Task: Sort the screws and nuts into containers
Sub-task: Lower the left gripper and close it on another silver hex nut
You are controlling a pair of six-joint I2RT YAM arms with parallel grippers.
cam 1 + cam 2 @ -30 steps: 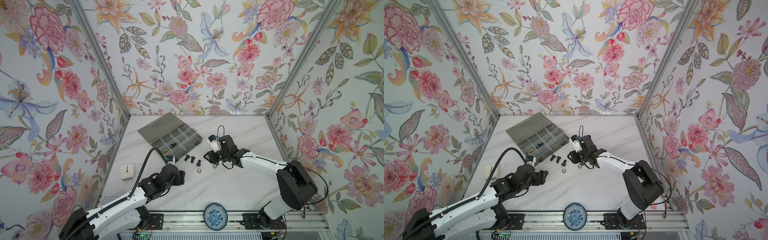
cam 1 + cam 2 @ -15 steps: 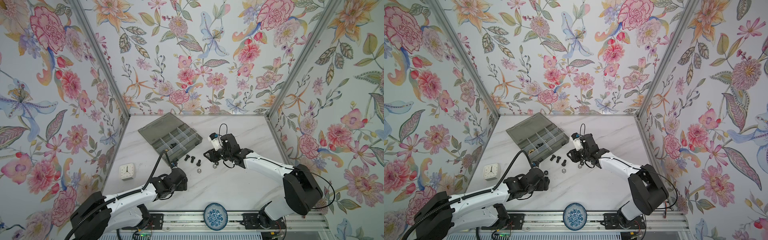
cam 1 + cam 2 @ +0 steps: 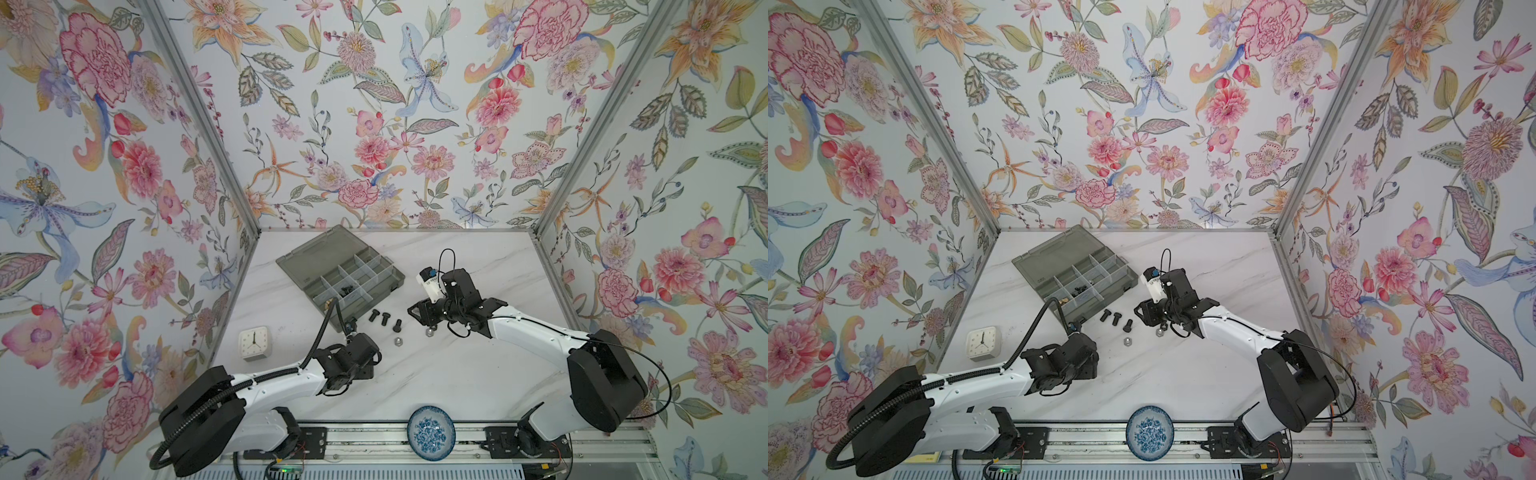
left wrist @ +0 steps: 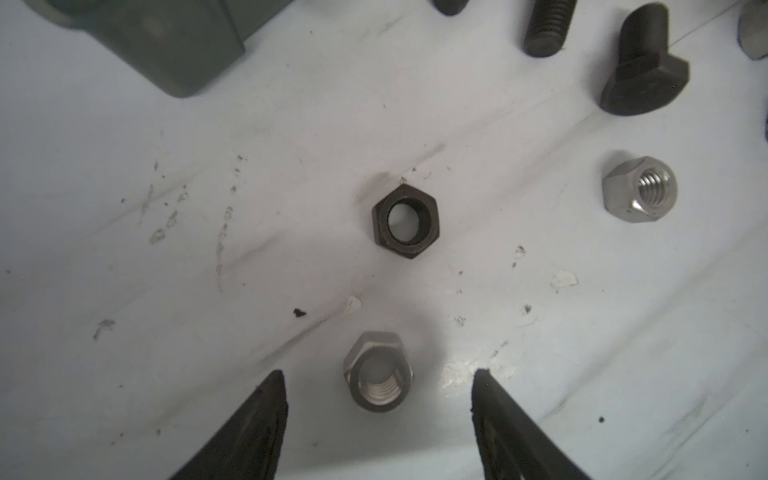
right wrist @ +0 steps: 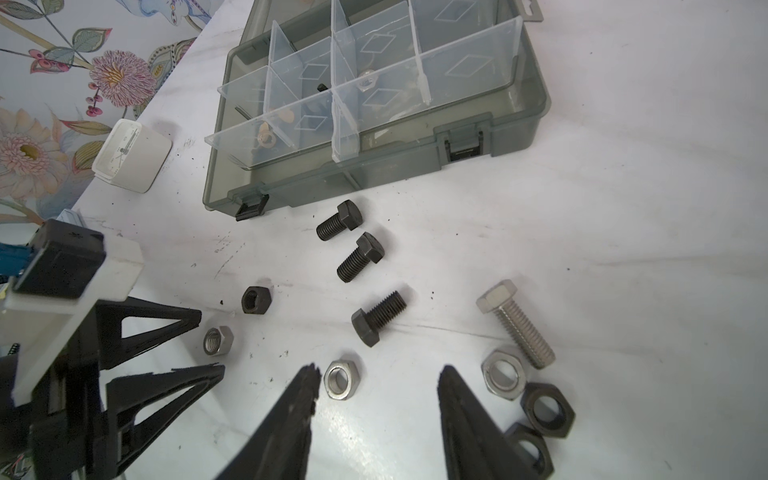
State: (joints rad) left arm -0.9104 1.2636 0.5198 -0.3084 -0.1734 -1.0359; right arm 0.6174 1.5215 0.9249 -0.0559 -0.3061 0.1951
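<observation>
My left gripper is open and low over the table, a silver hex nut lying between its fingertips without touching them. Beyond it lie a black nut and another silver nut. My right gripper is open, with a silver nut on the table below its fingertips. Three black screws and a silver screw lie loose in front of the grey organizer's containers. In both top views the left gripper hides its nut.
More nuts lie below the right gripper: a thin silver one and two black ones. A white clock stands at the table's left. A blue-and-white dish sits on the front rail. The organizer's lid lies open.
My left arm has moved down toward the loose nuts, and its jaws have narrowed around the silver nut. The right gripper has stayed almost in place.
</observation>
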